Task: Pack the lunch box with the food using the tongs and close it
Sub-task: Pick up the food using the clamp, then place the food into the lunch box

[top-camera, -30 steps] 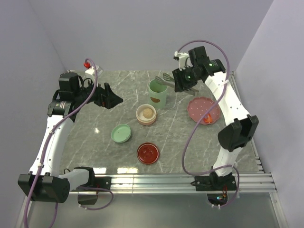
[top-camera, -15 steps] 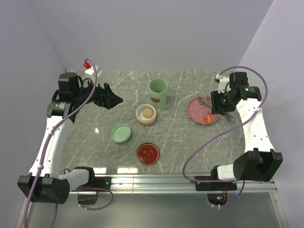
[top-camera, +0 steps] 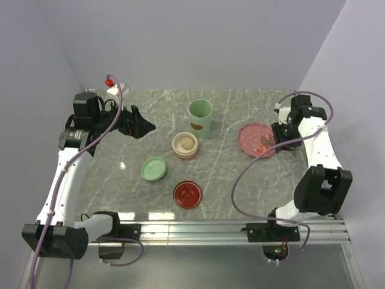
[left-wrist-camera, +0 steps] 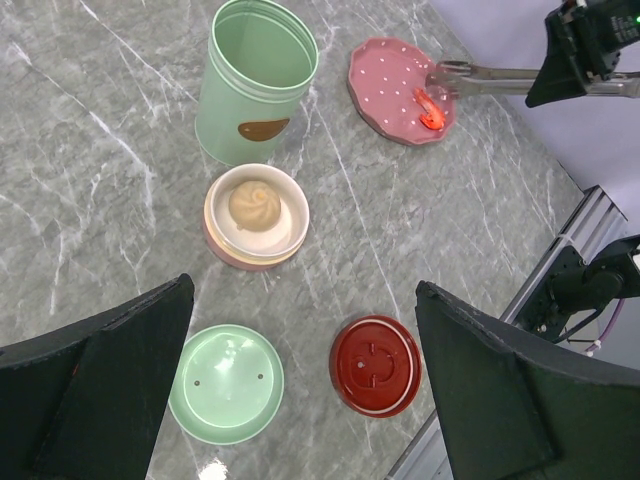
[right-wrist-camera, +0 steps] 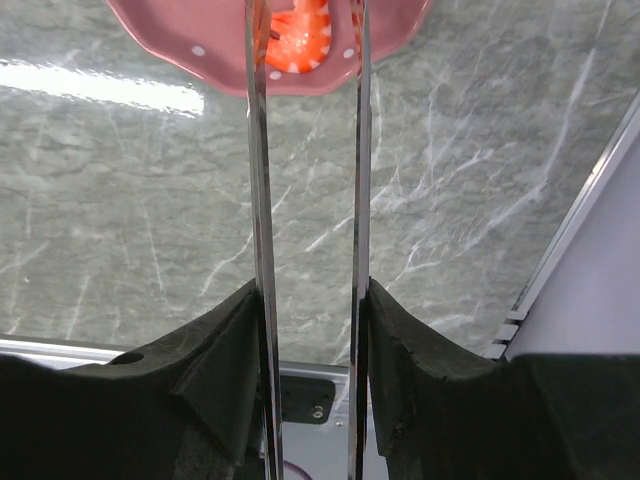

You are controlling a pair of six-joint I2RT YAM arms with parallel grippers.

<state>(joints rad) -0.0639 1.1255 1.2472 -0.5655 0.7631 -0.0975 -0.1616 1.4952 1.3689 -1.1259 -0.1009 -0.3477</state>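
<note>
Nearest the table's (top-camera: 228,180) front edge lies the red lid (top-camera: 187,194), with the green lid (top-camera: 154,168) just beyond it to the left. Past those sits the bowl (top-camera: 185,144) with a pale bun (left-wrist-camera: 252,203) in it, and behind it the green canister (top-camera: 200,116), upright and uncovered. My left hand (top-camera: 143,126) hovers over the far-left part, fingers spread wide, holding nothing. Towards the right edge, my right hand (right-wrist-camera: 308,300) grips the tongs (right-wrist-camera: 260,250), whose two arms reach either side of an orange piece of food (right-wrist-camera: 298,38) on the pink plate (top-camera: 249,135).
</note>
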